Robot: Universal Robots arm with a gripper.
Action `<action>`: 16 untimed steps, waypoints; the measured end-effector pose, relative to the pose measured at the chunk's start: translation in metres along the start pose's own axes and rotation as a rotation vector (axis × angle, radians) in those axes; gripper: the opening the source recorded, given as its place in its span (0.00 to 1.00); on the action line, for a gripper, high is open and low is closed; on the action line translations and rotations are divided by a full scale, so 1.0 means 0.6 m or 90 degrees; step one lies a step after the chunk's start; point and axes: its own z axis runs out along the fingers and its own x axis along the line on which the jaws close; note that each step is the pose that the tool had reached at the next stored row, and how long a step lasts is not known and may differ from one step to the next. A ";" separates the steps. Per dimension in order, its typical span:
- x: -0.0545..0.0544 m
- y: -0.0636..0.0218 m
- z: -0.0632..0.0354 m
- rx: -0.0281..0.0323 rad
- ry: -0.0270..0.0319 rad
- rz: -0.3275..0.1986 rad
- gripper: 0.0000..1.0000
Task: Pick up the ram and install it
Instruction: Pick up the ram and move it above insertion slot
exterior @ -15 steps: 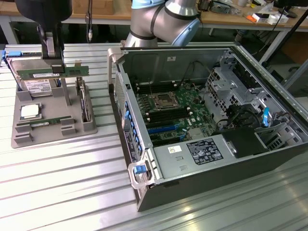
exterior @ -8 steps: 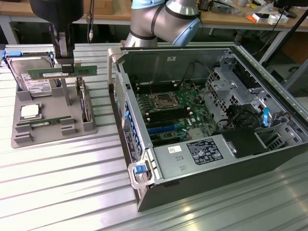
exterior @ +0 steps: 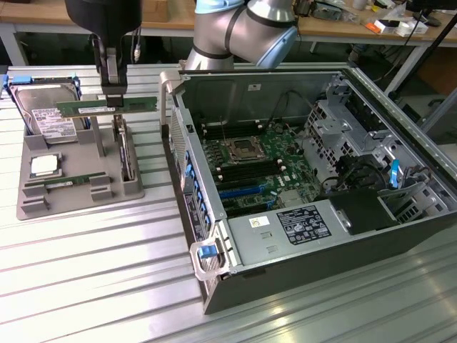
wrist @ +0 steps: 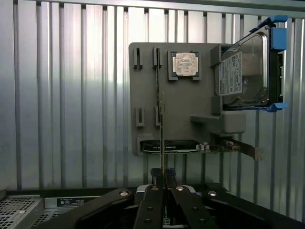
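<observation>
One thin green circuit-board ram (exterior: pixel 107 106), pinched in the black gripper's (exterior: pixel 113 91) closed jaws above the grey tray (exterior: pixel 36 204) at the exterior view's left: picked, not yet installed.

Long green ram (exterior: pixel 84 107) — horizontal, held aloft
</observation>
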 end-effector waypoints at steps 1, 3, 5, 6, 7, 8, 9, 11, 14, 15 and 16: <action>0.000 -0.004 0.000 0.0000 0.0000 0.000 0.12; 0.000 -0.013 -0.001 0.0000 0.0000 0.000 0.12; 0.000 -0.018 -0.001 0.0000 0.0000 0.000 0.12; 0.000 -0.022 -0.001 0.0000 0.0000 0.000 0.12; 0.000 -0.028 -0.001 0.0000 0.0000 0.000 0.12; 0.000 -0.032 -0.001 0.0000 0.0000 0.000 0.12; 0.000 -0.036 -0.002 0.0000 0.0000 0.000 0.12; 0.000 -0.045 -0.002 0.0000 0.0000 0.000 0.12; 0.000 -0.056 -0.002 0.0000 0.0000 0.000 0.12; 0.000 -0.059 -0.003 0.0000 0.0000 0.000 0.12; 0.000 -0.061 -0.003 0.0000 0.0000 0.000 0.12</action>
